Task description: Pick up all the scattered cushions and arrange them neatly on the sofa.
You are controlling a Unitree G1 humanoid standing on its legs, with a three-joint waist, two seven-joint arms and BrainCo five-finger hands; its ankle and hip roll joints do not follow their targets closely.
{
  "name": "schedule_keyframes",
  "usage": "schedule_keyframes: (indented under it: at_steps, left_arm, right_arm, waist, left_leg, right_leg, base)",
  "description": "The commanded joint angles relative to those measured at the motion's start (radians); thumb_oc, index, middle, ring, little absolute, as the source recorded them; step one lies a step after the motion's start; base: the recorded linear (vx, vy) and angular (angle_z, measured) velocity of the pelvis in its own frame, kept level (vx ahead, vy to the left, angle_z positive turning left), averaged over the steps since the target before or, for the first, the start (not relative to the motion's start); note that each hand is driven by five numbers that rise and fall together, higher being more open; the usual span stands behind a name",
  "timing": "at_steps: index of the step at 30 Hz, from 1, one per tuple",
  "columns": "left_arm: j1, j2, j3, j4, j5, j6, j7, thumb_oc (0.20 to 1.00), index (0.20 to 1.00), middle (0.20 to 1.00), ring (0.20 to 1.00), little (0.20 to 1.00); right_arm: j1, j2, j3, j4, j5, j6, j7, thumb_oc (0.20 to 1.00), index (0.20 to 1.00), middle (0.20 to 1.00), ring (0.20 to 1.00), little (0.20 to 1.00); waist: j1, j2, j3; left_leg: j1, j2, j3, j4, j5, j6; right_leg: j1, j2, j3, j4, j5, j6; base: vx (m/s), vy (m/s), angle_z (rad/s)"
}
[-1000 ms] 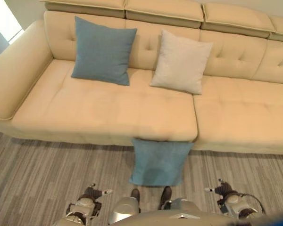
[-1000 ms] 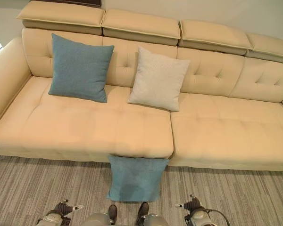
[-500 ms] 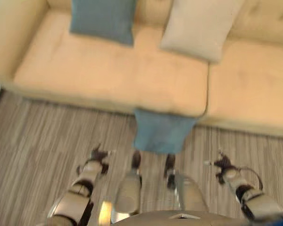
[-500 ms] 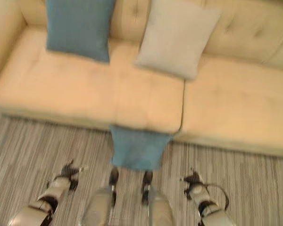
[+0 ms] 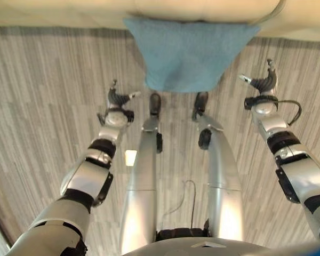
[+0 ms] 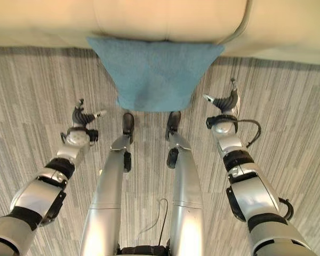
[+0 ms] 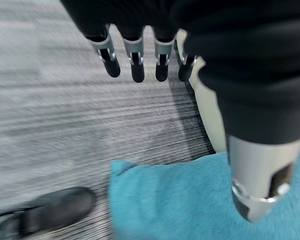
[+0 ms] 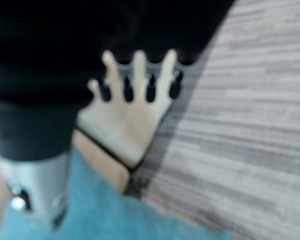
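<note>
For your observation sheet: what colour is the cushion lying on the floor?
The cushion is teal blue, clearest in the right eye view.

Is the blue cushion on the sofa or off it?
Off it: the blue cushion lies on the striped floor, its top edge against the sofa's front, between both open hands.

My left hand (image 7: 140,60), fingers straight, hangs above grey striped floor (image 7: 65,115); blue cushion (image 7: 175,200) lies beyond, beside the cream sofa base (image 7: 210,115).
</note>
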Motion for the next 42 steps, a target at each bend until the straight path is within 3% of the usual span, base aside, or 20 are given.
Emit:
schedule_keyframes:
  at_steps: [1,5,14,25,30,40,41,42]
  left_arm:
    - [0.083,0.026,0.011,-0.016,-0.032,-0.044,0.052,1.000,1.000,1.000,1.000,1.000]
    - [-0.023,0.051,-0.014,-0.012,-0.063,-0.053,0.054,1.000,1.000,1.000,1.000,1.000]
    - [-0.146,0.081,-0.062,-0.030,-0.079,-0.063,0.051,1.000,1.000,1.000,1.000,1.000]
    - [-0.219,0.024,-0.108,-0.101,-0.142,-0.070,0.050,1.000,1.000,1.000,1.000,1.000]
    - [-0.279,-0.001,-0.161,-0.143,-0.134,-0.072,0.058,1.000,1.000,1.000,1.000,1.000]
    - [-0.329,-0.075,-0.195,-0.140,-0.148,-0.084,0.067,1.000,1.000,1.000,1.000,1.000]
    - [-0.336,-0.083,-0.196,-0.151,-0.167,-0.093,0.068,0.504,0.504,0.504,0.504,0.504]
    - [-0.331,-0.081,-0.187,-0.165,-0.184,-0.102,0.068,0.200,0.200,0.200,0.200,0.200]
  right_arm:
    - [0.113,-0.015,0.015,-0.037,0.033,-0.054,-0.063,1.000,1.000,1.000,1.000,1.000]
    - [0.059,-0.020,0.024,-0.036,0.042,-0.065,-0.078,1.000,1.000,1.000,1.000,1.000]
    - [0.007,-0.039,0.032,-0.041,0.064,-0.084,-0.100,1.000,1.000,1.000,1.000,1.000]
    - [-0.027,-0.089,0.058,-0.069,0.116,-0.108,-0.079,1.000,1.000,1.000,1.000,1.000]
    - [-0.151,-0.035,0.160,-0.102,0.122,-0.119,-0.053,1.000,1.000,1.000,1.000,1.000]
    - [-0.292,0.070,0.290,-0.015,0.151,-0.108,0.009,1.000,1.000,1.000,1.000,1.000]
    - [-0.320,0.097,0.318,-0.011,0.161,-0.108,0.022,0.200,0.200,0.200,0.200,0.200]
    - [-0.328,0.110,0.328,-0.020,0.164,-0.110,0.026,0.200,0.200,0.200,0.200,0.200]
  waist:
    - [-0.019,0.006,-0.169]
    - [-0.039,-0.001,-0.191]
    - [-0.061,0.007,-0.211]
    - [-0.079,0.030,-0.217]
    - [-0.061,0.058,-0.200]
    - [-0.026,0.074,-0.190]
    - [-0.017,0.077,-0.185]
    - [-0.013,0.079,-0.183]
  left_leg:
    - [0.041,-0.012,-0.022,-0.066,-0.083,0.020]
    - [-0.076,-0.021,-0.025,-0.035,-0.092,0.029]
    - [-0.164,-0.037,-0.017,-0.032,-0.098,0.037]
    - [-0.305,-0.038,0.002,0.045,-0.109,0.035]
    - [-0.356,-0.031,0.002,0.081,-0.099,0.031]
    - [-0.376,-0.041,-0.015,0.107,-0.081,0.024]
    - [-0.382,-0.041,-0.019,0.123,-0.079,0.021]
    - [-0.385,-0.039,-0.020,0.129,-0.077,0.019]
  right_leg:
    - [0.063,-0.022,0.049,0.040,-0.119,0.083]
    - [-0.056,-0.018,0.062,0.070,-0.117,0.093]
    - [-0.159,-0.006,0.086,0.065,-0.109,0.101]
    - [-0.319,0.009,0.105,0.138,-0.115,0.103]
    - [-0.354,0.012,0.086,0.171,-0.117,0.105]
    - [-0.354,0.010,0.066,0.184,-0.113,0.104]
    - [-0.354,0.011,0.062,0.195,-0.111,0.104]
    - [-0.354,0.011,0.060,0.199,-0.108,0.103]
  base:
    - [0.03,0.073,-0.02]
    - [0.06,0.067,-0.03]
    - [0.04,0.045,-0.05]
    - [0.05,-0.001,-0.05]
    - [0.03,-0.062,0.03]
    - [0.00,-0.019,0.00]
    - [0.00,0.000,0.00]
    - [0.00,0.000,0.00]
